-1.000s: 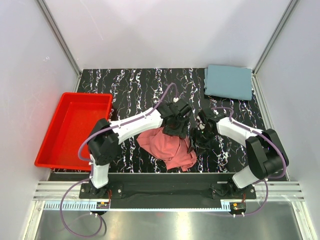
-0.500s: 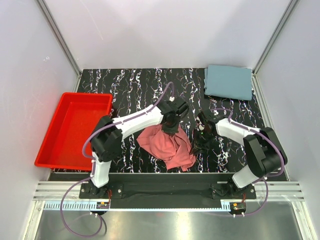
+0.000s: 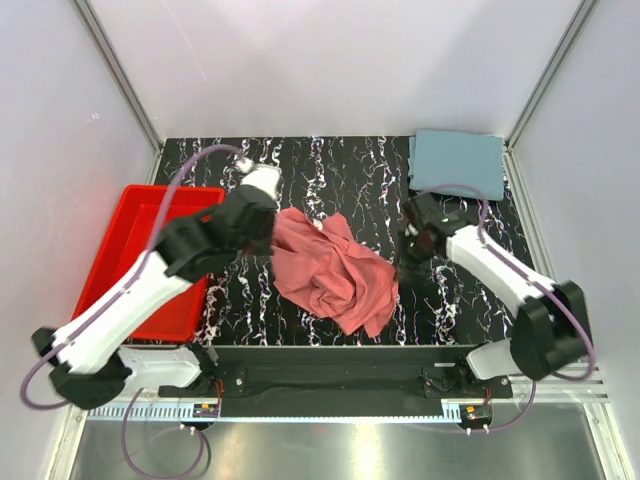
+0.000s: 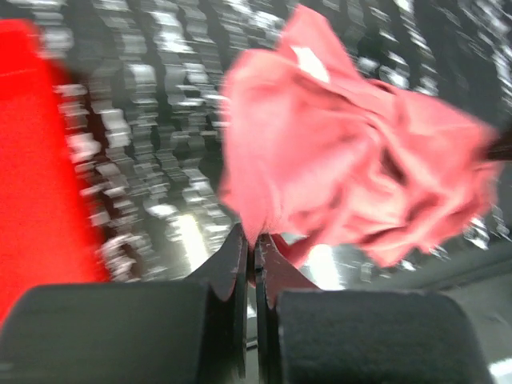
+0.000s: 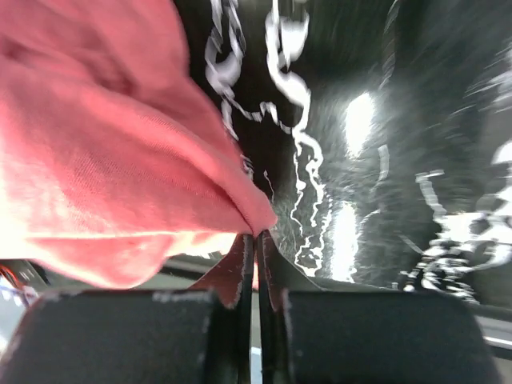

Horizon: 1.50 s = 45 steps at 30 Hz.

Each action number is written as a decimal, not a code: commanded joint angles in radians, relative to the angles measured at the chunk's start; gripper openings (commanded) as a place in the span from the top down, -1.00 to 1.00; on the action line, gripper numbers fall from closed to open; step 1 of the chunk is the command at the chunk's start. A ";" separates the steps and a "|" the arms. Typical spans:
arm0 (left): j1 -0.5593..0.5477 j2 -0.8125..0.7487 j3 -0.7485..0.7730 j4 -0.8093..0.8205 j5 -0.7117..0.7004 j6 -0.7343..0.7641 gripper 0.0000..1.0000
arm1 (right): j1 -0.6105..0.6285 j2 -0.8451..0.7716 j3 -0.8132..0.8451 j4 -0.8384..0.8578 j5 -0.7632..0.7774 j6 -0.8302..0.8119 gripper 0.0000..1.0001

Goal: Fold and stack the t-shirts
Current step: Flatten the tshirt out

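Observation:
A crumpled salmon-red t-shirt lies mid-table on the black marbled table. My left gripper is at its left edge. In the left wrist view the left gripper is shut on a fold of the t-shirt. My right gripper is at the shirt's right edge. In the right wrist view the right gripper is shut, pinching the hem of the t-shirt. The cloth is drawn out between the two grippers. A folded grey-blue t-shirt lies at the back right corner.
A red tray sits at the table's left edge, partly under my raised left arm, and shows blurred as the tray in the left wrist view. White walls with metal posts close in the back and sides.
Both grippers have shut on the red t-shirt. My left arm has risen and swung left, pulling the shirt's left edge outward. The right gripper moved slightly back, and the shirt is spread wider.

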 commanded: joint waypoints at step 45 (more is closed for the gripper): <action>0.064 -0.174 0.428 0.818 -0.507 0.650 1.00 | 0.009 -0.314 0.740 -0.047 -0.138 0.070 1.00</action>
